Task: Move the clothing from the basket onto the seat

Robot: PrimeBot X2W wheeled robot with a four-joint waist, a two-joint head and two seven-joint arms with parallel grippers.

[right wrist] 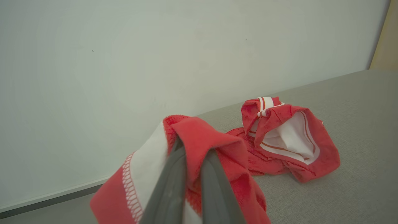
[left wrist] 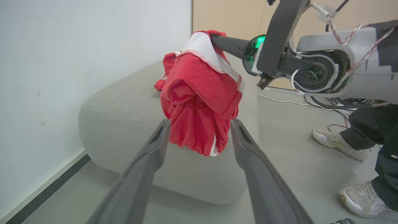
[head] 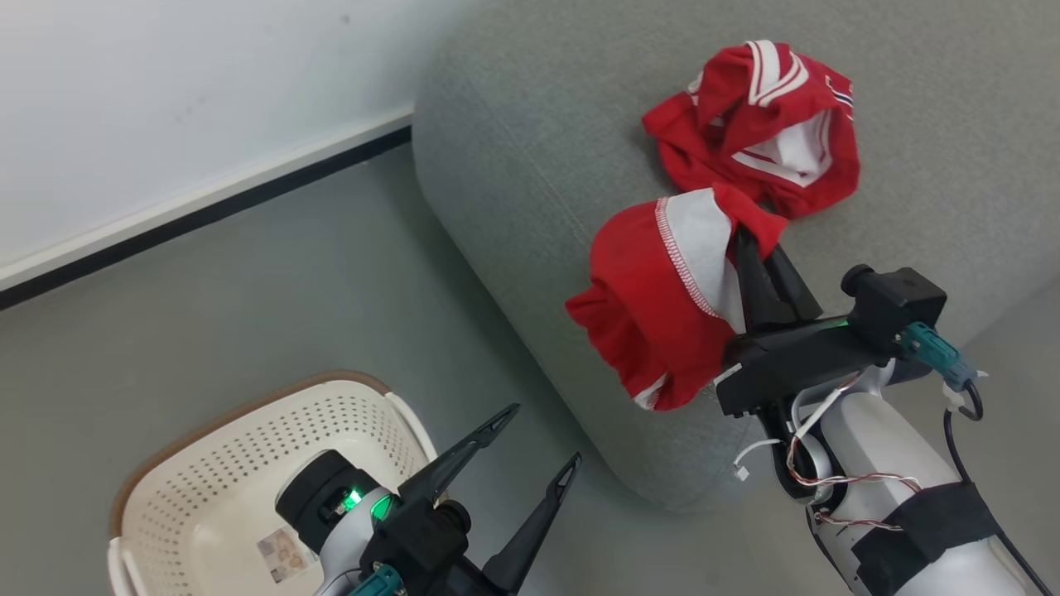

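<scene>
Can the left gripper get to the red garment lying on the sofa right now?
Probably not directly. The left gripper is open and free, but the right gripper, shut on the hanging garment, sits between it and the lying garment on the sofa.

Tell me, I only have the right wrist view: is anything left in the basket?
Observer: In the head view none of the clothing shows in the basket. I see a bare base with a sticker, though the left arm hides part of it.
Operator: What is the left gripper doing?
Observer: The left gripper is open and holds nothing, above the floor between the basket and the seat.
Operator: Anyone close by?
Observer: Yes. The left wrist view shows a person's feet in pale shoes on the floor past the seat's end.
</scene>
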